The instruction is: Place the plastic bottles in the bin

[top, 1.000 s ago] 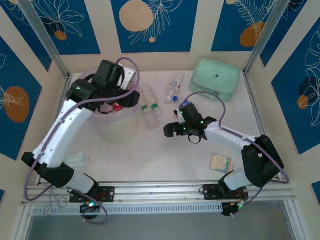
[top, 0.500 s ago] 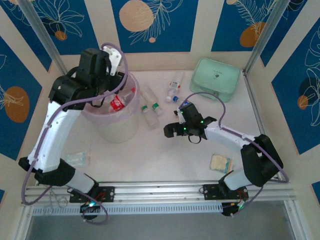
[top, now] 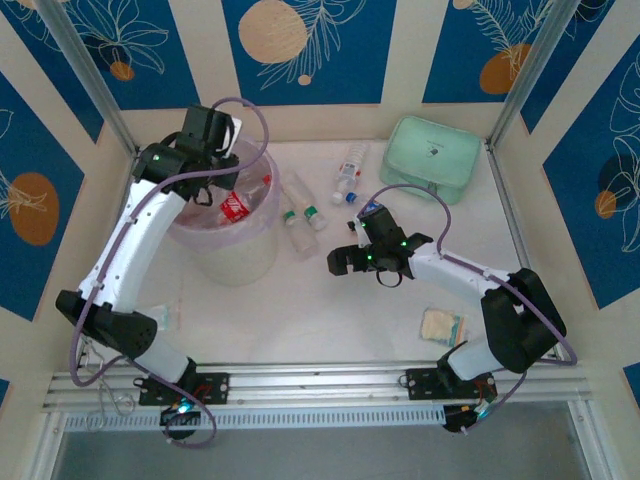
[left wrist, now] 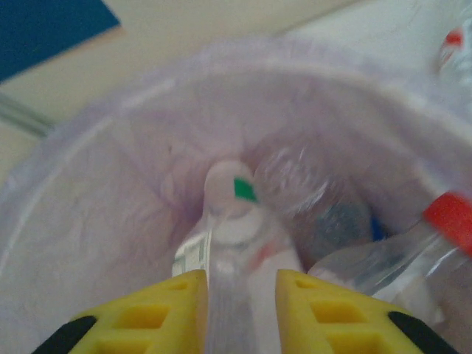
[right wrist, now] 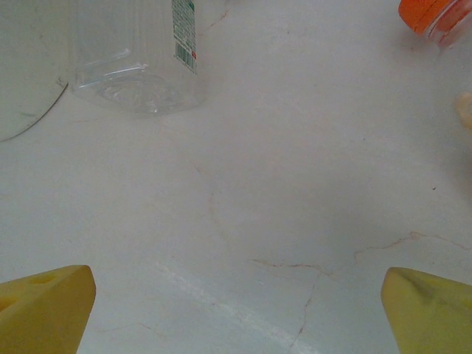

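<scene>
Two green-capped bottles [top: 311, 213] lie on the table [top: 300, 320] in the top view, just beside the bin [top: 225, 255] at its 3 o'clock. A blue-capped bottle [top: 351, 162] lies farther off at 1 o'clock, near the mint-green zip case [top: 432, 160]. The lilac bin holds a red-labelled bottle [top: 234, 207], its white script too small to read. The left gripper [top: 215, 172] dips into the bin at the 11 o'clock rim; a second ago that wrist covered the bin's mouth. The right gripper [top: 365, 262] has not moved from mid-table.

In the left wrist view, yellow fingers [left wrist: 162, 310] hang empty before a clear white-capped bottle [left wrist: 232, 214] with a green tab, inside the bin. A red-capped bottle [left wrist: 446, 217] lies at 3 o'clock.

In the right wrist view, the right gripper [right wrist: 236, 310] gapes wide over bare table. At 11 o'clock a bottle base [right wrist: 133, 81] carries a green-and-white label with a barcode, its lettering unreadable. An orange cap [right wrist: 435, 15] sits at 1 o'clock.
</scene>
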`<state>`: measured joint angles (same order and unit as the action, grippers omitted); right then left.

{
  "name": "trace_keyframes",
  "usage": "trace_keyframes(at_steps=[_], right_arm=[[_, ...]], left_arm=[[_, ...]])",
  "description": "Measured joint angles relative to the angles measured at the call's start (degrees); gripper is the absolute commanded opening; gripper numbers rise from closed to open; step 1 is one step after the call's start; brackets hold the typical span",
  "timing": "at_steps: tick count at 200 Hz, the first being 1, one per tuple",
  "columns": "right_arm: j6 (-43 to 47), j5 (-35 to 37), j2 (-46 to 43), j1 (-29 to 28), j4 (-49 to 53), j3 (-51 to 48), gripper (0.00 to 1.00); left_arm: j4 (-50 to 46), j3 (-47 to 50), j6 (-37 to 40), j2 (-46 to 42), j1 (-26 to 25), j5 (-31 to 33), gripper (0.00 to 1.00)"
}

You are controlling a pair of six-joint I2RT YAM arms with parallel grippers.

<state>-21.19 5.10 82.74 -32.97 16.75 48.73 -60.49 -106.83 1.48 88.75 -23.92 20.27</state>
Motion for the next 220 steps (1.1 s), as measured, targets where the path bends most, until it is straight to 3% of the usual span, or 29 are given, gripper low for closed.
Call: trace_keyframes(at_steps=[28, 74, 138, 195, 220], right_arm=[[0.0, -0.1, 0.0, 0.1, 0.0, 0.0, 1.0], [0.0, -1.7, 1.9, 0.1, -1.6, 0.3, 1.0], [-0.4, -8.5, 12.2, 0.0, -8.9, 5.6, 0.99], [-0.4, -13.0, 23.2, -0.7, -15.1, 11.9, 1.0], [-0.2, -12.4, 26.3, -1.2, -15.9, 13.8, 0.9]], left_arm=[[0.9, 8.3, 0.2, -5.1, 2.8, 0.4, 0.21], [3.1, 16.8, -0.8, -12.9, 12.3, -1.0, 0.18], [11.6, 22.1, -4.1, -9.9, 12.9, -8.2, 0.25], [12.2, 21.7, -4.2, -9.5, 12.5, -8.9, 0.38], [8.8, 17.8, -3.9, -9.6, 12.5, -8.8, 0.41]])
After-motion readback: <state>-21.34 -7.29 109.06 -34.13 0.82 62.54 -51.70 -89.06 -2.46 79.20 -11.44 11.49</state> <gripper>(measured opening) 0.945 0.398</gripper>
